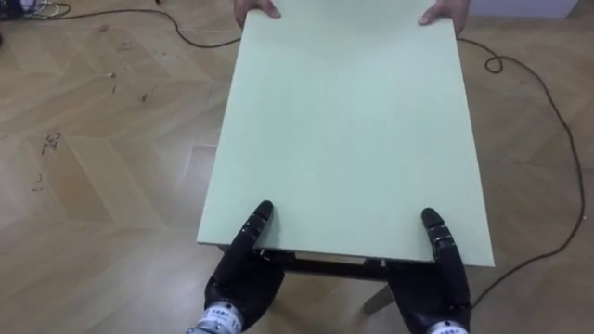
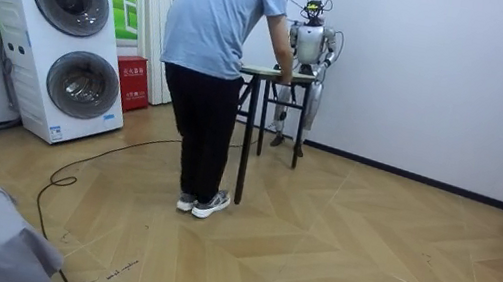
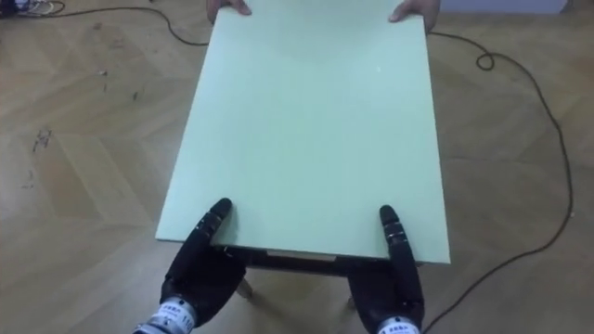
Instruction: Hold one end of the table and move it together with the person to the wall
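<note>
Bench [image 1: 348,130] runs lengthwise away from left hand [image 1: 245,272] and right hand [image 1: 444,281] at its near short edge, person's hands [image 1: 255,9] on the far one, can't tell if either robot hand's clamped.

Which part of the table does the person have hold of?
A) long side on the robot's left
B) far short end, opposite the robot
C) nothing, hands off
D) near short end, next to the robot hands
B: the person's hands are on the far corners of the table, with the left robot hand and right robot hand at the near end.
</note>
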### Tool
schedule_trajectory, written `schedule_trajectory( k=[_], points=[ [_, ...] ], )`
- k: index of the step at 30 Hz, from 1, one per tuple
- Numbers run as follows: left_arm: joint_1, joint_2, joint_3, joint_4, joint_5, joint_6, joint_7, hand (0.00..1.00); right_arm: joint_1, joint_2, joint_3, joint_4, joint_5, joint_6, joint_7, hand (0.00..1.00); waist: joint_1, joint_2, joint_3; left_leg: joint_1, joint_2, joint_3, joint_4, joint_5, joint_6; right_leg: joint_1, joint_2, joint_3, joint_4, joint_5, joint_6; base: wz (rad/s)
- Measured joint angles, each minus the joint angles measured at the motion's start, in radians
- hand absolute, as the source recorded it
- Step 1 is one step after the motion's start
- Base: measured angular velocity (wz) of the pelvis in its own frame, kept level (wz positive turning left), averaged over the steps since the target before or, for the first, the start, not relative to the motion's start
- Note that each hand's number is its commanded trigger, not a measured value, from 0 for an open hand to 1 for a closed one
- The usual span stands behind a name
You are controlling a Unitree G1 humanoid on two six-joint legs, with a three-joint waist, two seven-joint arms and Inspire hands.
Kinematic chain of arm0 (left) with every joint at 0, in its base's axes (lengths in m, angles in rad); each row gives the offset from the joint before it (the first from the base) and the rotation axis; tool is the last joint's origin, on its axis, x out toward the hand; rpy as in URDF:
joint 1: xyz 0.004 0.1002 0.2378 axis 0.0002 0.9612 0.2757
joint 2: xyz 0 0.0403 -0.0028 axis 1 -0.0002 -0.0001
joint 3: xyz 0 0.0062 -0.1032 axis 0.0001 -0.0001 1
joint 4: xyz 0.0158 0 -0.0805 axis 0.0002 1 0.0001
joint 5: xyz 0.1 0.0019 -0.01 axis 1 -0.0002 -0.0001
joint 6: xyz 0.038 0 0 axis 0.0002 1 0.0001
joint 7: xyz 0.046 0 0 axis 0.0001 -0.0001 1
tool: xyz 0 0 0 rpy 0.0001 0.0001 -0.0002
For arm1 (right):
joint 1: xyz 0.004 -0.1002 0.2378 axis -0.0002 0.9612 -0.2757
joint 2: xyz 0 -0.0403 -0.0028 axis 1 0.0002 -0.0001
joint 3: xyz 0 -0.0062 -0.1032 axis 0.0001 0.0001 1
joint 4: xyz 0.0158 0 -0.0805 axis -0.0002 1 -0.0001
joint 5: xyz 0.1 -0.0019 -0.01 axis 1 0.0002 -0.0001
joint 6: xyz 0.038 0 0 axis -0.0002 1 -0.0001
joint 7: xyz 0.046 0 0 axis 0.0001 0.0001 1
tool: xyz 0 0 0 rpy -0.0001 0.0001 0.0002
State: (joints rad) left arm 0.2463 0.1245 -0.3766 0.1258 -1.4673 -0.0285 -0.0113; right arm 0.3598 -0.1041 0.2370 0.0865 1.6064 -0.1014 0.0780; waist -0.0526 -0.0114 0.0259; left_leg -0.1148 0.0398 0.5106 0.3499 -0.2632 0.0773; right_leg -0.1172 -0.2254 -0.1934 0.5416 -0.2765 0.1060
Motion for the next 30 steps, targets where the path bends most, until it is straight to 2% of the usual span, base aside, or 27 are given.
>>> schedule_trajectory(
  k=[1, 2, 3, 4, 6, 9, 16, 19, 22, 25, 30],
  points=[
    [0.0, 0.0, 0.001, -0.002, 0.0, -0.003, 0.0, 1.0, -0.005, -0.002, 0.011, 0.0, 0.0, -0.006, -0.001, 1.0, 0.01, -0.004, -0.0003, -0.005, 0.001, -0.003, -0.005, 0.01, -0.002, 0.005, 0.009, -0.003, -0.036, -0.001, 0.0, -0.6],
    [0.003, 0.004, 0.006, -0.008, 0.0, -0.007, 0.0, 1.0, -0.012, -0.004, 0.025, 0.0, 0.0, -0.014, -0.002, 1.0, 0.04, -0.012, 0.0001, -0.016, 0.003, -0.031, -0.008, 0.019, -0.011, 0.014, 0.025, 0.0, -0.103, 0.002, -0.002, -0.66],
    [0.006, 0.007, 0.011, -0.01, 0.0, -0.009, 0.0, 1.0, -0.017, -0.004, 0.035, 0.003, 0.0, -0.017, -0.004, 1.0, 0.053, -0.018, -0.0006, -0.022, 0.004, -0.045, -0.007, 0.022, -0.015, 0.017, 0.033, -0.002, -0.131, 0.002, -0.003, -0.78],
    [0.017, 0.011, 0.022, -0.015, 0.002, -0.018, -0.004, 1.0, -0.029, -0.004, 0.05, 0.012, 0.0, -0.021, -0.004, 1.0, 0.06, -0.025, -0.0011, -0.036, 0.008, -0.075, -0.004, 0.029, -0.024, 0.031, 0.051, -0.007, -0.179, 0.01, -0.015, -0.39],
    [0.028, 0.022, 0.023, -0.024, 0.007, -0.019, -0.007, 1.0, -0.026, -0.003, 0.056, 0.017, 0.0, -0.029, -0.004, 1.0, 0.054, -0.028, -0.0016, -0.053, 0.023, -0.105, -0.009, 0.051, -0.036, 0.048, 0.085, -0.026, -0.241, 0.046, -0.035, -0.01],
    [0.041, 0.018, 0.023, -0.025, 0.009, -0.02, -0.006, 1.0, -0.025, -0.002, 0.054, 0.026, -0.002, -0.03, -0.004, 1.0, 0.043, -0.029, -0.0024, -0.057, 0.04, -0.119, -0.012, 0.064, -0.045, 0.065, 0.108, -0.037, -0.278, 0.065, -0.05, 0.06],
    [0.063, 0.015, 0.023, -0.034, 0.019, -0.019, -0.006, 1.0, -0.015, -0.007, 0.056, 0.028, -0.001, -0.029, -0.004, 1.0, 0.016, -0.028, -0.0025, -0.075, 0.051, -0.164, -0.011, 0.083, -0.059, 0.069, 0.127, -0.065, -0.286, 0.073, -0.063, 0.12],
    [0.066, 0.015, 0.021, -0.034, 0.019, -0.016, -0.006, 1.0, -0.007, -0.007, 0.056, 0.028, -0.001, -0.029, -0.004, 1.0, 0.006, -0.021, -0.003, -0.083, 0.051, -0.185, -0.01, 0.089, -0.061, 0.08, 0.131, -0.085, -0.297, 0.075, -0.066, 0.22],
    [0.079, 0.013, 0.021, -0.034, 0.018, -0.015, -0.007, 1.0, -0.003, -0.013, 0.056, 0.03, -0.006, -0.027, -0.001, 1.0, -0.005, -0.004, -0.0017, -0.085, 0.05, -0.201, -0.005, 0.09, -0.062, 0.097, 0.135, -0.111, -0.307, 0.077, -0.069, 0.22],
    [0.083, 0.005, 0.021, -0.034, 0.018, -0.015, -0.007, 1.0, -0.002, -0.015, 0.056, 0.03, -0.006, -0.024, -0.001, 1.0, -0.001, 0.004, -0.0016, -0.087, 0.05, -0.216, -0.003, 0.096, -0.063, 0.107, 0.137, -0.135, -0.305, 0.077, -0.069, 0.24],
    [0.091, -0.001, 0.021, -0.034, -0.002, -0.004, 0.001, 1.0, 0.015, -0.025, 0.049, -0.006, -0.036, -0.03, -0.01, 1.0, -0.036, 0.02, -0.0003, -0.113, 0.043, -0.234, -0.005, 0.12, -0.052, 0.125, 0.13, -0.225, -0.305, 0.077, -0.069, 0.45]
  ],
)
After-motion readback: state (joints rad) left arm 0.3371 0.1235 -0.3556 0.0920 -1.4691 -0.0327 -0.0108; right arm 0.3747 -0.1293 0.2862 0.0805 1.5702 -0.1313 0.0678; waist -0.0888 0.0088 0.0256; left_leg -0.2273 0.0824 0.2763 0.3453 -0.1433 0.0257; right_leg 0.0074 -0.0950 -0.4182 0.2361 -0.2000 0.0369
